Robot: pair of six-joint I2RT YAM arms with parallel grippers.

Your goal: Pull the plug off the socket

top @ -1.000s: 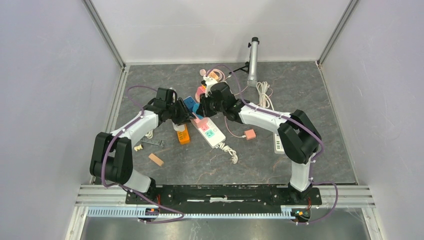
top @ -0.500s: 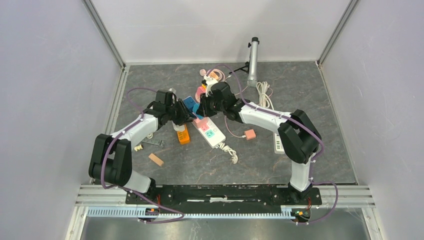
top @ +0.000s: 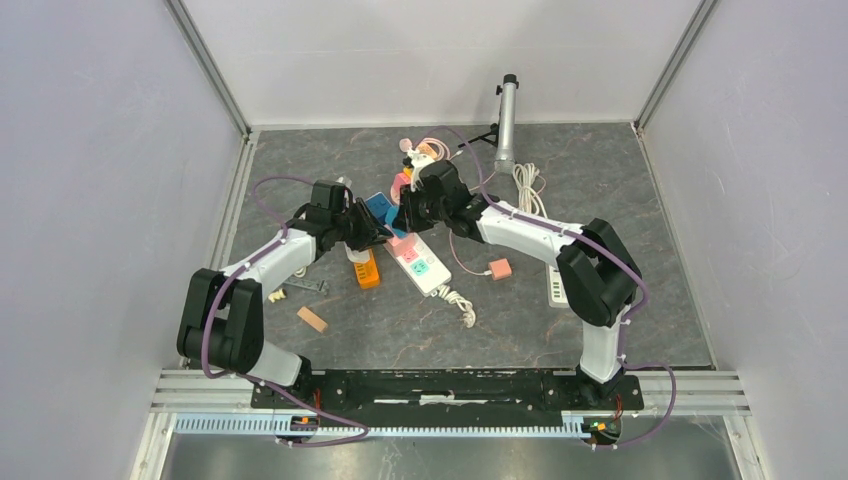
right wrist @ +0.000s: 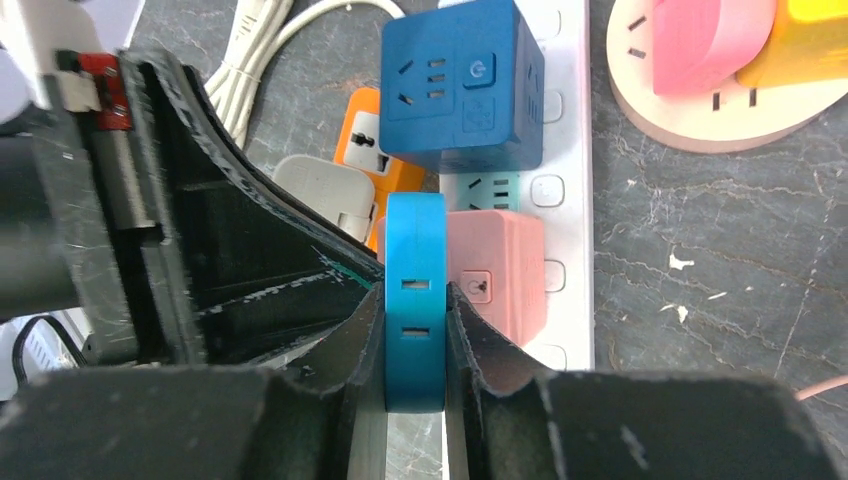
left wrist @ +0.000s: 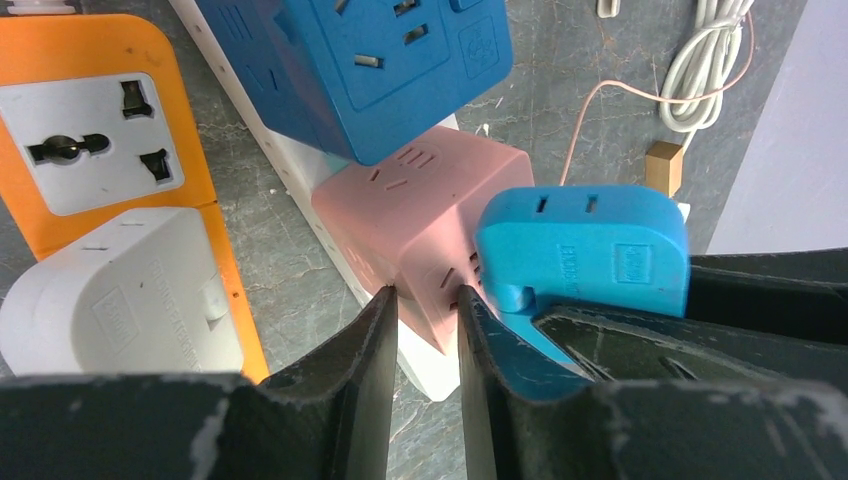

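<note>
A light-blue plug (right wrist: 415,250) sits in the side of a pink socket cube (right wrist: 500,265), which stands on a white power strip (right wrist: 570,150). My right gripper (right wrist: 415,300) is shut on the plug, one finger flat against each face. In the left wrist view the plug (left wrist: 585,245) shows to the right of the cube (left wrist: 420,215). My left gripper (left wrist: 425,295) pinches the cube's near corner, both fingertips against pink plastic. From above, the left gripper (top: 378,232) and the right gripper (top: 405,218) meet over the strip (top: 425,265).
A dark-blue socket cube (right wrist: 460,85) stands on the strip just beyond the pink one. An orange adapter (left wrist: 90,130) with a white plug (left wrist: 110,310) lies to the left. A wooden block (top: 312,319), pink block (top: 500,268), coiled white cable (top: 528,190) and grey cylinder (top: 507,125) lie around.
My left gripper's jaws have narrowed onto the pink cube's corner. Both arms have hardly shifted, and the right gripper keeps its hold on the plug.
</note>
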